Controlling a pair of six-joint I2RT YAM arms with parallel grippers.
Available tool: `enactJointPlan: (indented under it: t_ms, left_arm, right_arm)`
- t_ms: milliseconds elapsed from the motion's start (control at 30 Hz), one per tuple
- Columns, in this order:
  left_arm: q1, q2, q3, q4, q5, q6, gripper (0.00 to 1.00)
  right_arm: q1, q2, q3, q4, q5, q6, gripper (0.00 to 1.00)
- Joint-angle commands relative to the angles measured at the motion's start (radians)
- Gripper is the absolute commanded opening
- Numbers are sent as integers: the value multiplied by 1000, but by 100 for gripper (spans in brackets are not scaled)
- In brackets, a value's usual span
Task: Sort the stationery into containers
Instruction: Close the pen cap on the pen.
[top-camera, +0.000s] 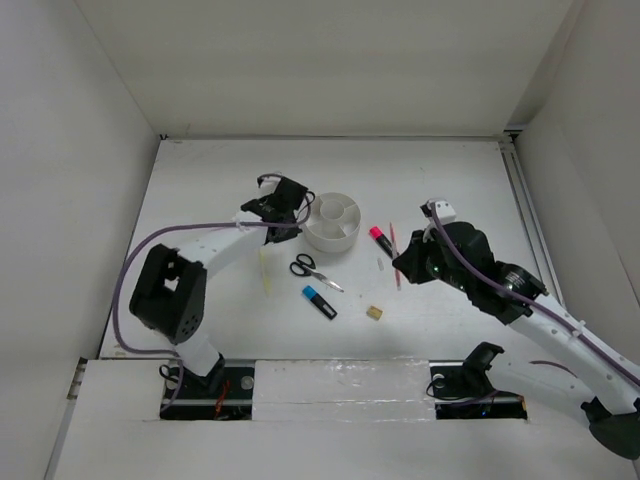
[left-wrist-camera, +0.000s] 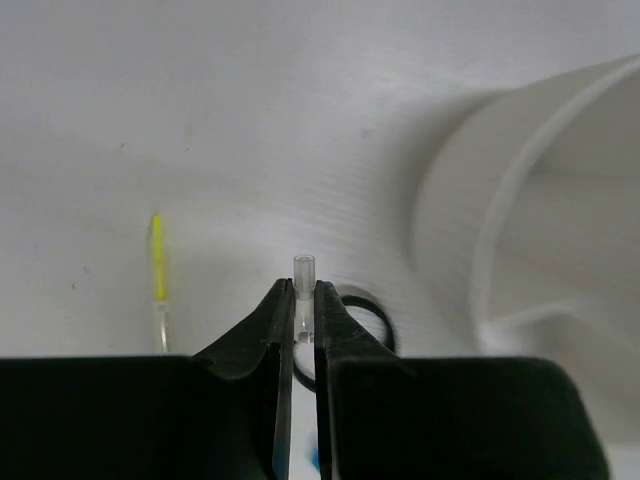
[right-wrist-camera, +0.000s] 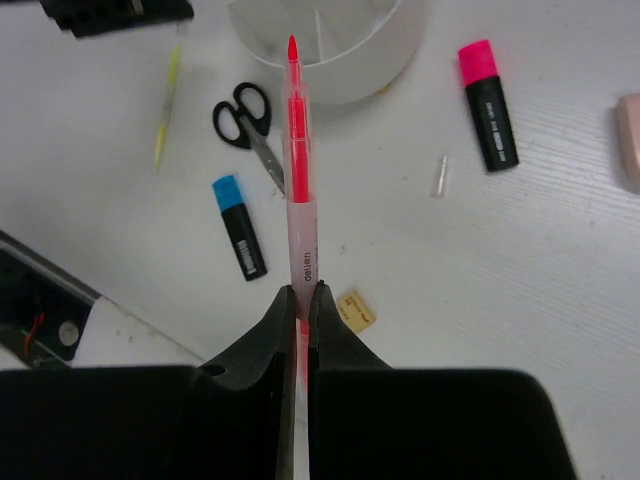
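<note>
Gripping a thin red pen (right-wrist-camera: 299, 180) in my right gripper (right-wrist-camera: 302, 298), jaws closed on it; my left gripper (left-wrist-camera: 303, 298) pinches a small clear cap (left-wrist-camera: 303, 270), white tub (left-wrist-camera: 455, 215) at two o'clock.

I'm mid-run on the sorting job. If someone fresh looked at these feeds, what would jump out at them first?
The red pen clamped in the right gripper dominates the right wrist view, its tip pointing toward the white tub. The left gripper pinches a small clear tube beside that tub. Between the arms, scissors and a blue highlighter lie on the table.
</note>
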Motion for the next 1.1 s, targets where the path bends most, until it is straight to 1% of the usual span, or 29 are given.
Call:
enactJointPlan:
  t_ms: [0,33,133,200,267,333,367,433,467,533,633,700,767,833,967,1067]
  left_arm:
    - [-7,-224,131,-61,0,-13,0]
    - [-7,-256,145,-61,20,-4,0]
    - [-7,-359,188,-32,66,14,0]
    - [-7,-387,223,-53,75,42,0]
    - [-7,-399,291,-75,90,69,0]
    - [-7,-427,305,-43,124,112,0]
    - [-7,-462,294,-14,167,126,0]
    - [-7,-503,265,86,228,158,0]
    - [-7,-554,207,133,297,171,0]
    - [-7,-600,153,242,337,181,0]
    - [-7,-651,78,320,400,181,0]
    - [-7,-671,44,360,449,181,0]
    - [-7,-715,-31,437,472,172,0]
    - [-7,-737,-62,463,485,172,0]
    - [-7,-760,-91,463,494,172,0]
    - [-7,-784,-112,486,494,163,0]
  right_arm:
    - [9,-8,-28,155,-129,-11,0]
    - [9,-8,-43,178,-180,1,0]
    - [9,-8,-63,262,-239,21,0]
    - [19,3,-63,298,-276,21,0]
    - [19,35,-63,361,-314,43,0]
    - [48,72,-63,416,-356,53,0]
    - [57,87,-63,469,-372,66,0]
    - [104,142,-63,514,-396,66,0]
    - [124,161,-48,545,-396,75,0]
    - [185,192,-38,580,-405,75,0]
    - [241,239,-29,657,-405,75,0]
    - [255,267,-29,706,-414,87,0]
    - [266,281,-20,737,-429,87,0]
    - [266,290,-20,761,-429,96,0]
    - [275,281,-11,770,-306,129,0]
    - [275,281,12,789,-296,129,0]
